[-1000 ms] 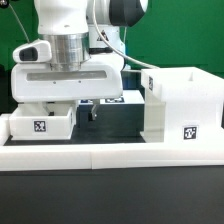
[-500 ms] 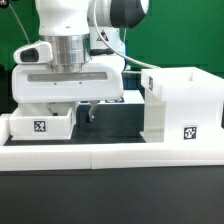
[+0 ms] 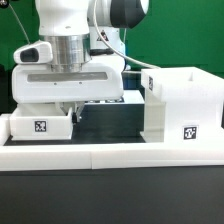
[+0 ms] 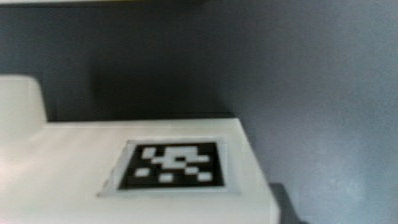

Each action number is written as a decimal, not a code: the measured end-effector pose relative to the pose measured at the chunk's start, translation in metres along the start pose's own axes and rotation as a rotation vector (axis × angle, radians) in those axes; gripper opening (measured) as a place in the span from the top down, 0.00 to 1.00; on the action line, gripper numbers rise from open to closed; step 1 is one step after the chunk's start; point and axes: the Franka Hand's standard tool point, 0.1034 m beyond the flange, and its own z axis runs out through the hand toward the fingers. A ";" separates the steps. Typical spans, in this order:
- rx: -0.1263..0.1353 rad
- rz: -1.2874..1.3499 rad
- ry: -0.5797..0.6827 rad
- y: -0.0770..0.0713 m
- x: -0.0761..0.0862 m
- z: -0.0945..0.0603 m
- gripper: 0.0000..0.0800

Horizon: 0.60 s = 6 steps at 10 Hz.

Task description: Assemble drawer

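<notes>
The exterior view is bright, evenly lit and sharp; the white box case [image 3: 183, 100] has soft shade inside it. The wrist view is dimmer and blurred, its tag [image 4: 175, 165] soft-edged.

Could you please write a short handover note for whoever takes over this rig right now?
Gripper: low beside the small tray, on the exterior view's right of it; jaws nearly closed, still closing.
Case: stands at the exterior view's right, apart from the tray.
Done: no tray seen in the case.
Left: likely grasp the tray and fit it into the case; a second tray is not clearly in view.
</notes>
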 end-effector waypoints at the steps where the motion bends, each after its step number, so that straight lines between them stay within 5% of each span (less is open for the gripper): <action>1: 0.000 0.000 0.000 0.000 0.000 0.000 0.95; 6: 0.000 0.000 0.000 0.000 0.000 0.000 0.95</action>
